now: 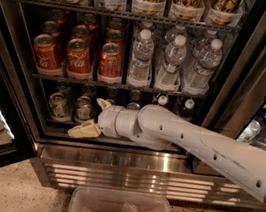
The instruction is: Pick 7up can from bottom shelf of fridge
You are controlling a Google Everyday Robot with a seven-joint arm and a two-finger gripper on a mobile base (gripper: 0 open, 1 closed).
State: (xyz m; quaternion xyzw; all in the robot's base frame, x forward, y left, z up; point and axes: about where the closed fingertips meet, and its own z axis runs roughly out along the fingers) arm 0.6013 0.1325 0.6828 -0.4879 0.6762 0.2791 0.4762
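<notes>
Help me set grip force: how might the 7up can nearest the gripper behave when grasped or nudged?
The 7up can looks smooth and shiny, so it is probably slippery. It stands upright on the wire bottom shelf, so a nudge may tip it. The gripper, open, sits just beside it.
</notes>
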